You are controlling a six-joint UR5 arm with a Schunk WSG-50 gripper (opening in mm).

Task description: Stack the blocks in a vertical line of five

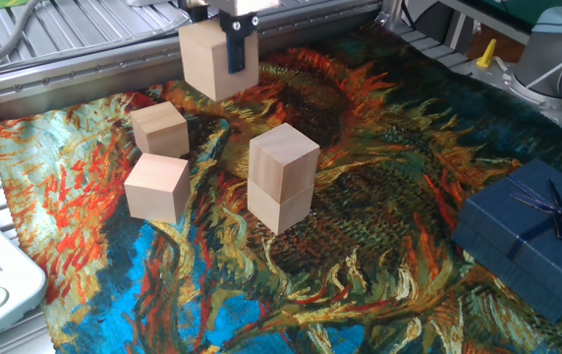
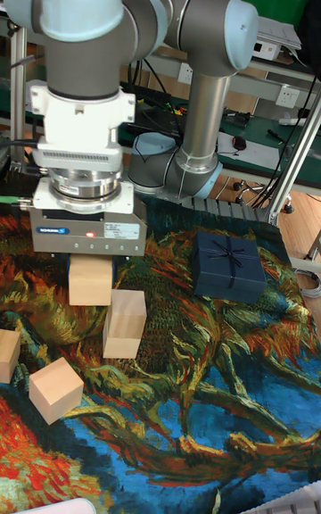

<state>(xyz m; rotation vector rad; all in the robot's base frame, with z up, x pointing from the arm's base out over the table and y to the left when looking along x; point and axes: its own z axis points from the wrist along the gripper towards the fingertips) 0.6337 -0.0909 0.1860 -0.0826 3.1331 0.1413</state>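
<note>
held block (image 1: 217,61): pale wood cube, carried in the air above the far part of the cloth, faces roughly level, one vertical edge turned toward the fixed camera; a cube, so no long axis.
gripper (image 1: 234,44): fingers clamped on opposite sides of the held block; one dark finger (image 1: 235,54) ran straight down its near face.
two-block stack (image 1: 282,177): two cubes, one seated squarely on the other, long axis vertical, near the cloth's middle, lower than and apart from the held block.
loose blocks: far loose block (image 1: 159,129) and near loose block (image 1: 156,186), flat on the cloth left of the stack, just beside each other, each turned differently.
painted cloth (image 1: 360,285): swirled orange, blue and green, under everything.
gift box (image 1: 530,236): dark blue, ribboned, at the cloth's right edge, well apart from the blocks.
</note>
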